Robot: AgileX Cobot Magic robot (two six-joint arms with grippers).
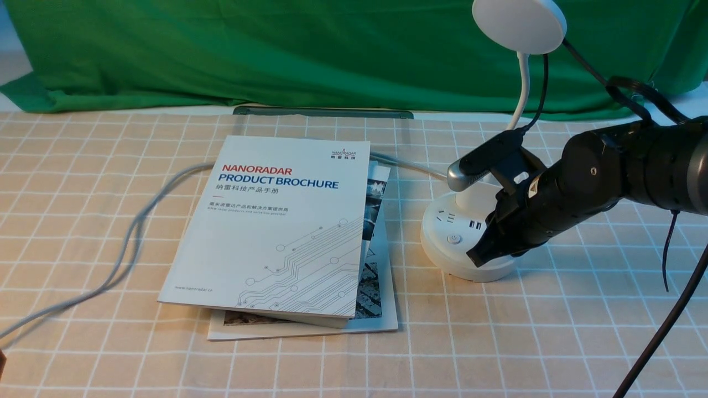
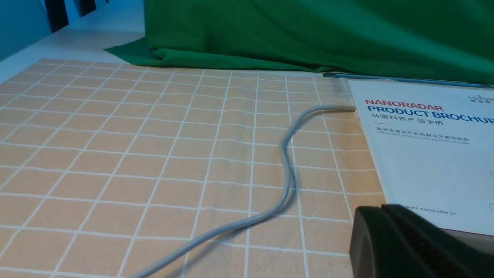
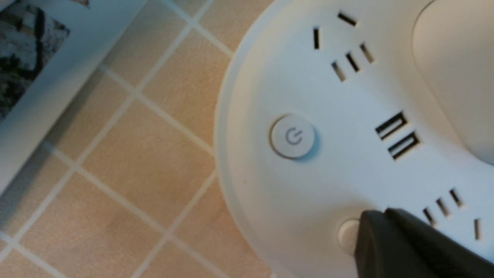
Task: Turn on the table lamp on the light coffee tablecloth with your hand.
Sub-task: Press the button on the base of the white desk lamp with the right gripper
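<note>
The white table lamp stands at the right on the light coffee tablecloth (image 1: 83,182). I see its disc head (image 1: 520,25), thin neck (image 1: 523,88) and round base (image 1: 451,260). My right gripper (image 1: 477,257) is shut and empty, with its tip down on the front of the base. In the right wrist view the right gripper's tip (image 3: 376,218) covers part of a plain round button (image 3: 347,235). The power-symbol button (image 3: 293,136) is bare beside it. My left gripper (image 2: 382,208) is shut and empty, off to the left front, well away from the brochure. I cannot tell whether the lamp is lit.
Two stacked brochures (image 1: 282,226) lie left of the lamp base. The lamp's grey cable (image 1: 133,232) runs from under them across the cloth to the left front. A green cloth (image 1: 276,50) hangs along the back. A dark strip (image 1: 323,112) lies at its foot.
</note>
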